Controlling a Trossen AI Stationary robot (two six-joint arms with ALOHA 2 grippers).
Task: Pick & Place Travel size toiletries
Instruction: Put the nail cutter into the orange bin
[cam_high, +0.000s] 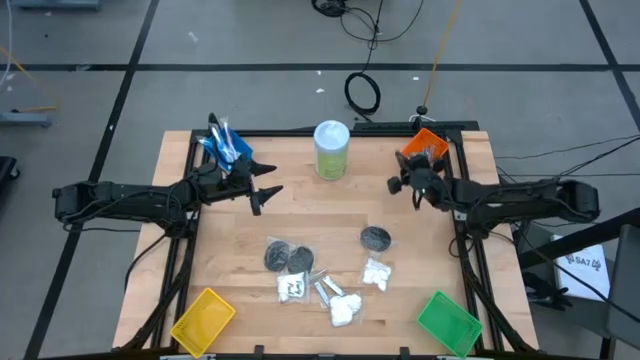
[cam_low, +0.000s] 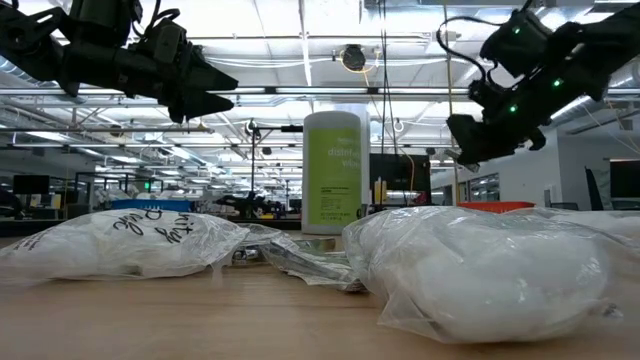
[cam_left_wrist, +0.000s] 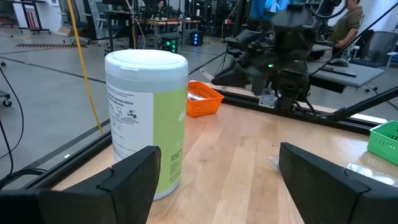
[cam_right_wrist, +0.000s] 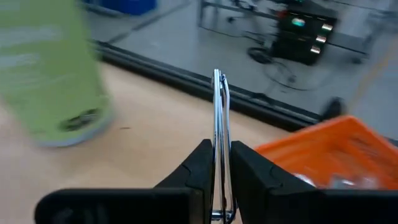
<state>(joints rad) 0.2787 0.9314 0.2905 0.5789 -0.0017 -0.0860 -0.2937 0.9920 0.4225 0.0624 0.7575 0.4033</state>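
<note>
Wooden table (cam_high: 330, 215) holds most toiletries (cam_high: 325, 275) at 6 o'clock; right gripper (cam_high: 402, 183), near the orange bin (cam_high: 428, 146) at 2 o'clock, pinches a thin silver tube (cam_right_wrist: 219, 118). Released early, it could miss. Left gripper (cam_high: 268, 190) hangs wide open, empty

Overhead, table-level, two wrist views; shared canister (cam_high: 331, 149)
</note>
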